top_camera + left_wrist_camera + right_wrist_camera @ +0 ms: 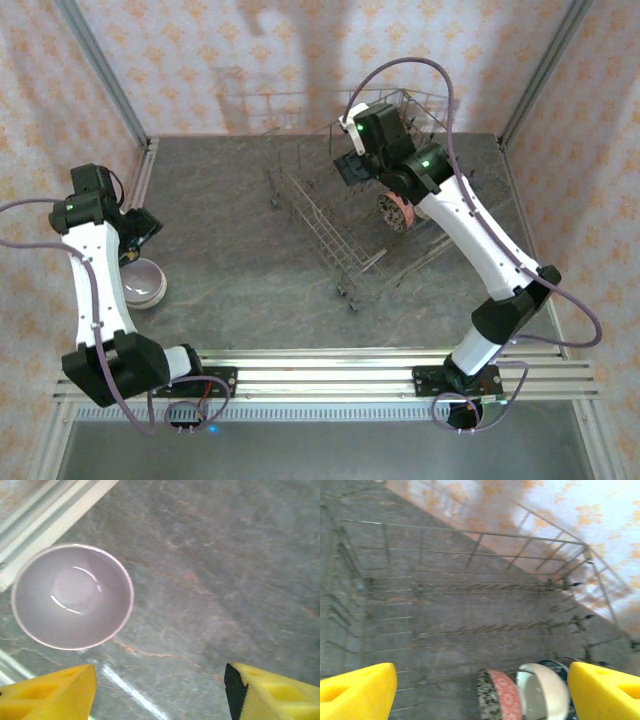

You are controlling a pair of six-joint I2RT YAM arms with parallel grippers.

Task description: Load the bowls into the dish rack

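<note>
A pale mauve bowl [72, 596] sits upright on the grey table near its left edge, also seen from above [143, 283]. My left gripper [160, 695] hovers open beside it, nothing between its yellow fingers [55, 692]; from above it is just beyond the bowl [140, 228]. The wire dish rack [330, 215] stands mid-table. My right gripper [482, 690] hangs open over the rack's inside [470, 610]. Below it a red-pink speckled bowl [502, 695] and a cream bowl [545, 692] stand on edge among the tines, a dark-rimmed bowl [555, 664] behind them. The red-pink bowl [397, 212] is partly hidden by the right arm.
A metal frame rail [55, 515] runs along the table's left edge close to the mauve bowl. Bare grey tabletop [230, 260] lies between the bowl and the rack. The rack's grid sides [485, 545] stand below the right gripper.
</note>
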